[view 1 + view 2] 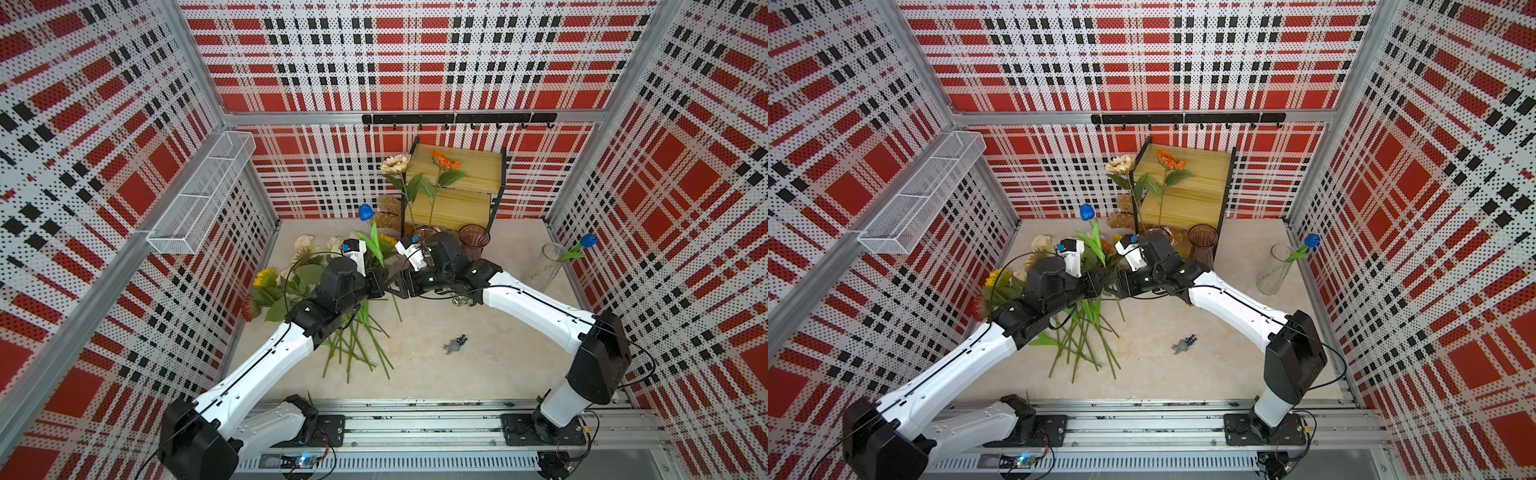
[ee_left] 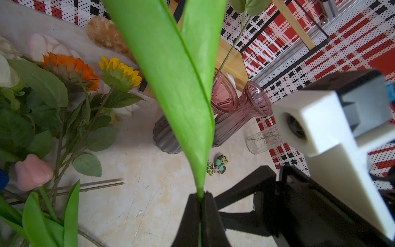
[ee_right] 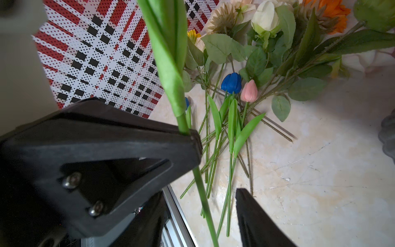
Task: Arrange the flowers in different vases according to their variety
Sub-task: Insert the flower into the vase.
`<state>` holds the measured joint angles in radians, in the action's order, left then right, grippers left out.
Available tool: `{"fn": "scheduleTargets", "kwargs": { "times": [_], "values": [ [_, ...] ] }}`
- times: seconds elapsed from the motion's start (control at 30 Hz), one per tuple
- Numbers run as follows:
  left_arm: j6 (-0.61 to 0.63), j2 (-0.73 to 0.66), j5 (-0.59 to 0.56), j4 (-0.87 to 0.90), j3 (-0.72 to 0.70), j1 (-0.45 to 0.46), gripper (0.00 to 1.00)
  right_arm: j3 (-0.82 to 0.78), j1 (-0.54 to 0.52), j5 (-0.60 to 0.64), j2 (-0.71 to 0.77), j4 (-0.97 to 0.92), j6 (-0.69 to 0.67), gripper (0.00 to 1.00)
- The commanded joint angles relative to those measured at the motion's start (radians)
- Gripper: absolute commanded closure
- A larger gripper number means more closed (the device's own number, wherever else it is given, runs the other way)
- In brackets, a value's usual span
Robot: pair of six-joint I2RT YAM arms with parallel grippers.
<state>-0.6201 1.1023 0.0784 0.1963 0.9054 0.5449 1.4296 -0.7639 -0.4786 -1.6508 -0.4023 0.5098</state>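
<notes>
Pinched shut in left gripper (image 2: 201, 205): stem of blue tulip (image 1: 365, 212), raised near-upright above flower pile (image 1: 357, 340) on tabletop (image 1: 478, 374). Straddled lower down by right gripper (image 3: 205, 222), jaws standing apart. Looks light, rubbery, bendy; wants hold on bare stem. Clear vase (image 1: 544, 266) well apart.

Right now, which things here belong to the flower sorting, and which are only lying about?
For the job: held tulip, flower pile, pink vase, brown vase, clear vase.

Lying about: shelf, plush, figurine, keychain, wire basket, hook rail.
</notes>
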Motion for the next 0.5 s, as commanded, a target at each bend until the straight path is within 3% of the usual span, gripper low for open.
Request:
{"fn": "scheduleTargets", "kwargs": {
  "times": [0.0, 0.13, 0.27, 0.47],
  "values": [
    [-0.007, -0.014, 0.005, -0.041, -0.016, 0.006, 1.00, 0.032, -0.011, -0.014, -0.022, 0.027, -0.005, 0.45],
    [-0.018, -0.024, 0.011, -0.055, -0.029, 0.006, 1.00, 0.037, -0.012, -0.014, -0.033, 0.018, -0.011, 0.50],
    [-0.023, -0.025, 0.018, -0.056, -0.031, 0.006, 1.00, 0.040, -0.012, -0.015, -0.033, 0.020, -0.012, 0.69],
    [-0.023, -0.033, 0.023, -0.057, -0.035, 0.006, 1.00, 0.054, -0.014, -0.017, -0.038, 0.021, -0.011, 0.83]
  ]
}}
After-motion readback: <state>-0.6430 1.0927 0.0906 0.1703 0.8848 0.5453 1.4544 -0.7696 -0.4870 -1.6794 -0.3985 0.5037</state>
